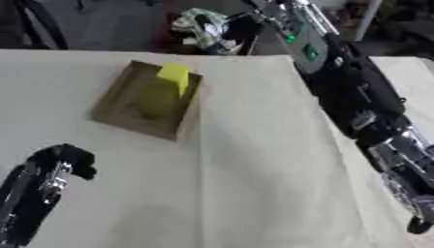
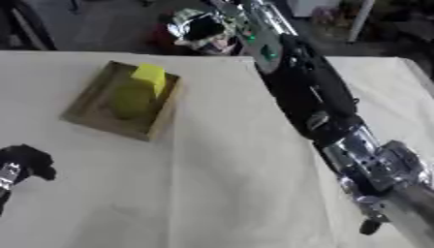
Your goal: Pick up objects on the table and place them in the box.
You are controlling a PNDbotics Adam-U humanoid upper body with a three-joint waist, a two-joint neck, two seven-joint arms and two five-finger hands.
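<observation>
1. A shallow brown cardboard box (image 1: 144,104) sits on the cream-covered table (image 1: 246,184), toward the far left, turned at an angle to the table's edges.
2. Inside the box lies a dull olive-green rounded object (image 1: 157,99), resting on the box floor near its middle.
3. A bright yellow block (image 1: 174,76) stands at the far end of the box, touching the olive object and rising above the box's rim.
4. The left hand (image 1: 64,162) shows at the lower left over the table, well apart from the box; its dark fingers are curled and hold nothing.
5. The right arm (image 2: 322,106) runs along the table's right side from the upper middle to the lower right corner. The right hand (image 2: 373,225) lies at or beyond the top edge of my view; I cannot tell how its fingers stand.
</observation>
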